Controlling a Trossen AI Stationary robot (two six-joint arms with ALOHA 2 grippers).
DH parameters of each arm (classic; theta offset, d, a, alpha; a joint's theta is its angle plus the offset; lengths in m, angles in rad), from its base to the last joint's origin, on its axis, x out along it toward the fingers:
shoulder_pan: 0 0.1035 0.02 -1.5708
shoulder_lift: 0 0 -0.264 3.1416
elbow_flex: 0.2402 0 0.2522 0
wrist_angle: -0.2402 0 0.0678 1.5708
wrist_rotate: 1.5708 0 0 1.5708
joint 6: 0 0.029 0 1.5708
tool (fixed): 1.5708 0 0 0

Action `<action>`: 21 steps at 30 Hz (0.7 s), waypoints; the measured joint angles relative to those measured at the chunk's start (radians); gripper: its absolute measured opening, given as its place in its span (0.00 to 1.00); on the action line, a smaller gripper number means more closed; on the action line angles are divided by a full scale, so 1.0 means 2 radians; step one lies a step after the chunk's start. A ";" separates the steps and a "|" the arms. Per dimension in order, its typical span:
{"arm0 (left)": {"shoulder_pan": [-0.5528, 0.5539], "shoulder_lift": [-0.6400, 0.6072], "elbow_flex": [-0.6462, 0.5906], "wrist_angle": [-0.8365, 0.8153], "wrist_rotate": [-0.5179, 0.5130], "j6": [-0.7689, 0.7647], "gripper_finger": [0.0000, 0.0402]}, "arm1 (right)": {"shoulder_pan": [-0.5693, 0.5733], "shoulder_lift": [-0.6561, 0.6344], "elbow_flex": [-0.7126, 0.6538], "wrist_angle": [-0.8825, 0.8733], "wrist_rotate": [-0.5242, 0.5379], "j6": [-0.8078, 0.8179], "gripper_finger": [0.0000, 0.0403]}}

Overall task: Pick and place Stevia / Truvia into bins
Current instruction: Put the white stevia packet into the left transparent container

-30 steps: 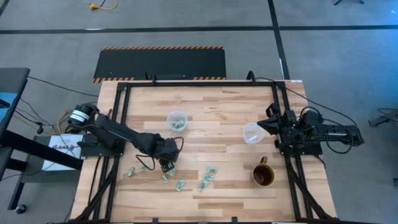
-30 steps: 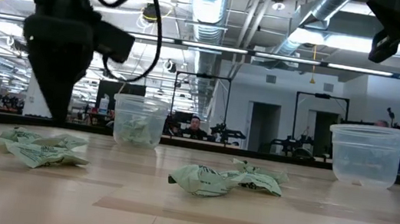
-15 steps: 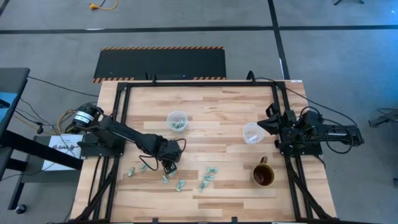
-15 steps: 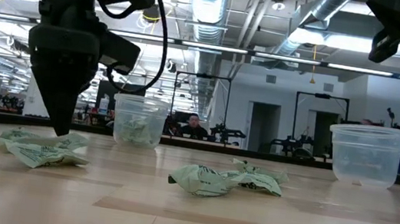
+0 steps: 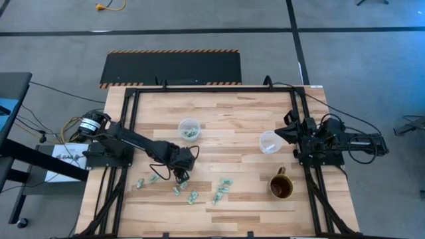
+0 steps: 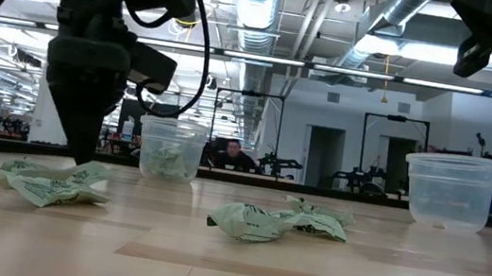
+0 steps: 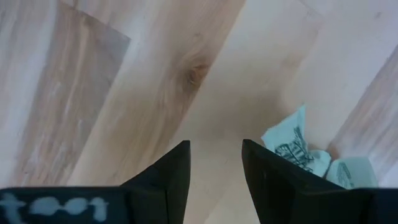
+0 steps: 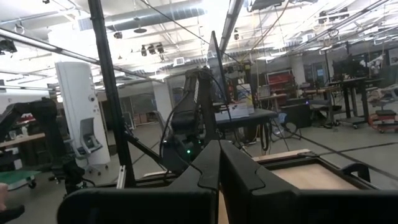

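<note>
Stevia / Truvia sachets [image 5: 192, 192] are lying scattered along the near part of the desk [image 5: 226, 126] in the high view, while a few are already sitting in the left bin [image 5: 189, 128]; the right bin [image 5: 269, 141] is looking empty. The left gripper [image 5: 180, 176] has been holding nearly still over the last second and is now hanging low over the sachet cluster, which suggests a pick is being lined up. The right gripper [image 5: 287, 135] is waiting at the desk's right edge, jaws pressed together.

In the low view, the left gripper [image 6: 82, 150] is reaching down just behind a crumpled sachet [image 6: 54, 181].

In the left wrist view, the jaws are standing spread with only bare wood between them; the nearest sachet [image 7: 298, 149] is lying just beside one finger [image 7: 273, 177], outside the gap, so nothing is being pinched.
</note>
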 joint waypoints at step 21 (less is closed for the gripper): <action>0.001 -0.034 0.000 0.026 0.020 0.005 0.33 | 0.000 0.000 0.000 0.000 0.000 0.000 0.00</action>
